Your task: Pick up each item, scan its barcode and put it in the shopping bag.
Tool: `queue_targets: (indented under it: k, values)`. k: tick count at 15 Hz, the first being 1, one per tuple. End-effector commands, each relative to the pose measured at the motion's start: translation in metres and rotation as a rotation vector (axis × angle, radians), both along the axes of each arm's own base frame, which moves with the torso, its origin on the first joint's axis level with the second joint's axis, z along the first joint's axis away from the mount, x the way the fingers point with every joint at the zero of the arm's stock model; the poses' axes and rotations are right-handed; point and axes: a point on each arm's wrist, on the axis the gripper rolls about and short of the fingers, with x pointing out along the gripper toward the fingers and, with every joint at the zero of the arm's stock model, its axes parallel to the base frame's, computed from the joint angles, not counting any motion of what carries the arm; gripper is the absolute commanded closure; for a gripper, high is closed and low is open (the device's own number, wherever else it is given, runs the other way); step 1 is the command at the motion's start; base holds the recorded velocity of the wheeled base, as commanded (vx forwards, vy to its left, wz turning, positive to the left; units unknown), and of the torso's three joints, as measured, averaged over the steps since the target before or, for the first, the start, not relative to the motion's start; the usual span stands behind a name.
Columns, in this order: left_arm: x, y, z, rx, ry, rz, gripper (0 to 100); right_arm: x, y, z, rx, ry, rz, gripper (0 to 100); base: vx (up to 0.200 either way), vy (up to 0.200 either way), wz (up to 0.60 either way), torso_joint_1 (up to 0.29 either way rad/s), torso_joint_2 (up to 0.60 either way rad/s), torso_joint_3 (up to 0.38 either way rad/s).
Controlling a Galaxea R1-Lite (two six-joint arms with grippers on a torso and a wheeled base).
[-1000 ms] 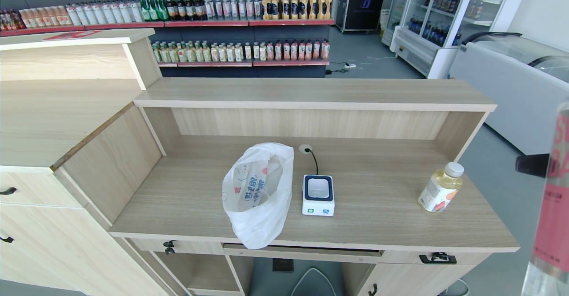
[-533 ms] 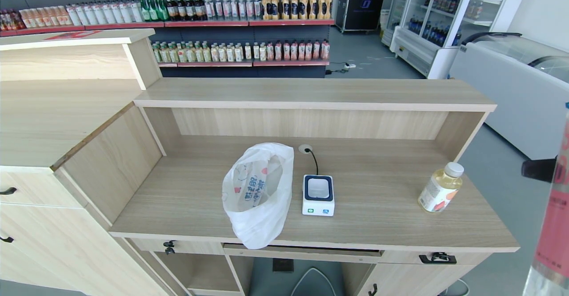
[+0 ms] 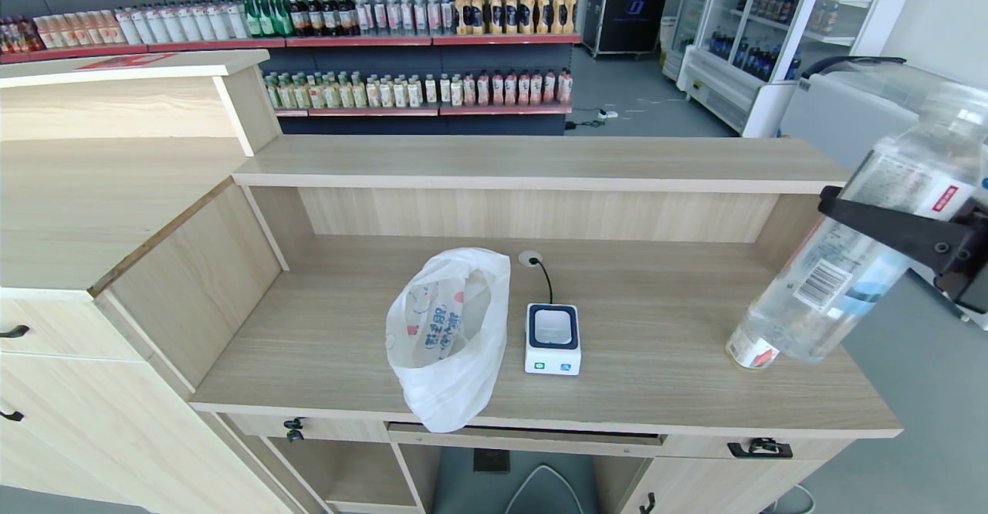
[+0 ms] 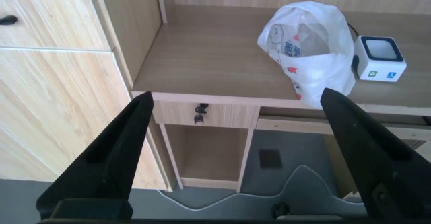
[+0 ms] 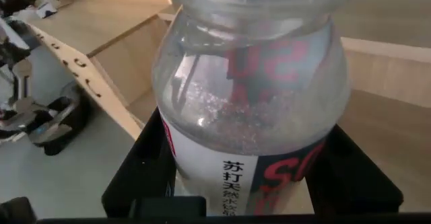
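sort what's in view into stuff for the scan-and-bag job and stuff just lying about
For the job: clear bottle in the right pincer; small bottle on the counter, mostly hidden behind it; scanner; shopping bag.
Lying about: shelved drinks; glass-door fridge; chest freezer.

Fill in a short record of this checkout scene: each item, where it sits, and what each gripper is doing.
right gripper: shut on the clear bottle
clear bottle: tilted, held in the air over the right end of the counter, barcode showing in the head view
left gripper: open, empty, raised in front of the counter
shopping bag: open, on the counter, just left of the scanner
scanner: mid-counter, window facing up
second bottle: on the counter's right end, mostly hidden behind the clear bottle
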Motion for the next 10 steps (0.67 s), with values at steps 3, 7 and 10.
queue_targets:
  k: [3, 7, 10]
  values:
    - [0.000, 0.000, 0.000, 0.001, -0.001, 0.000, 0, 0.046, -0.013, -0.043, -0.192, 0.054, -0.510, 100, 0.000, 0.000, 0.00, 0.000, 0.00, 0.000]
    - [0.000, 0.000, 0.000, 0.000, -0.001, 0.000, 0, 0.064, -0.023, -0.065, -0.545, -0.090, -0.631, 100, 0.000, 0.000, 0.00, 0.000, 0.00, 0.000]
    - [0.000, 0.000, 0.000, 0.000, -0.001, 0.000, 0, 0.071, -0.023, -0.078, -0.689, -0.192, -0.633, 100, 0.000, 0.000, 0.00, 0.000, 0.00, 0.000]
